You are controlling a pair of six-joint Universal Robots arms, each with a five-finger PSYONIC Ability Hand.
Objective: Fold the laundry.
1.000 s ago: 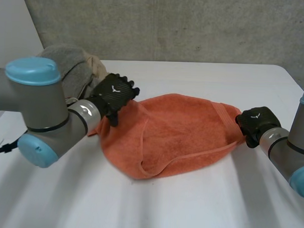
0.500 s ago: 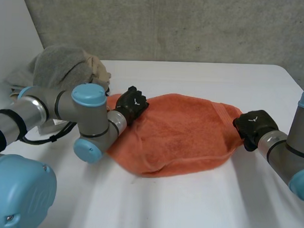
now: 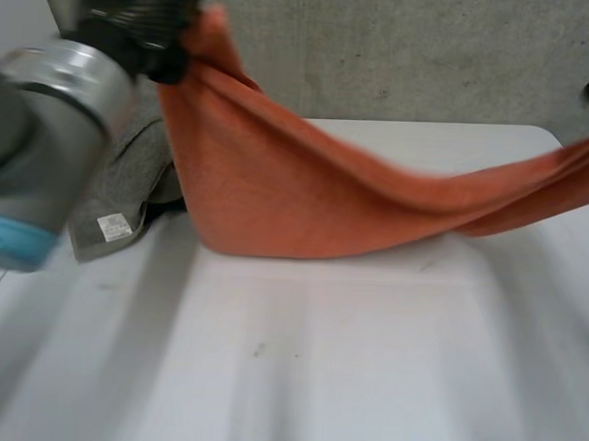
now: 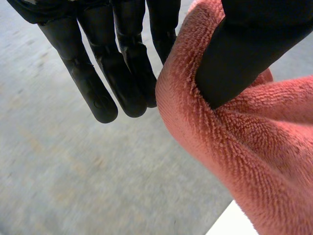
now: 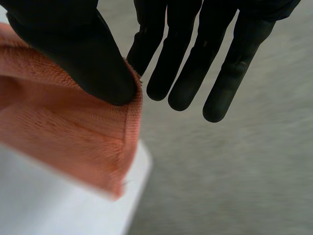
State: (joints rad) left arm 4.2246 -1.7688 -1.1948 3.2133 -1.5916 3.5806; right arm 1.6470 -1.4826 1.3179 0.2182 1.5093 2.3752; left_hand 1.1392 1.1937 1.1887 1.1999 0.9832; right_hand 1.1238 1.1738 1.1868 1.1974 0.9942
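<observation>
While the front of the white worktop [image 3: 318,376] is just smooth plain surface, a bit further back the orange towel [image 3: 276,191] is slung between the 2 hands like a hammock. Its lowest fold seems to rest on the worktop toward the left side. It's terry cloth, loopy and fuzzy up close, with a flat woven hem along the edge. It looks soft, light and totally floppy, so it sags wherever nobody's holding it. I'd guess the pile grips well rather than slipping. The best places to hold it look like the corners and the hem, which is pretty much what's going on.

The left hand [image 4: 244,58] is up high with 1 end pinched, thumb pressing the cloth toward its straight fingers [image 4: 98,83]. The right hand [image 5: 73,54] is lower, off at the right side, doing the same on a hemmed corner, with its thumb clamping the cloth against straight fingers [image 5: 190,63]. So both are grasping towel, and the top edge sags between them.

Behind the towel on the left sits a grey pile [image 3: 131,176] of other laundry, also soft-looking, with a small white label [image 3: 113,226] showing. Farthest back is a rough concrete wall [image 3: 397,50].
</observation>
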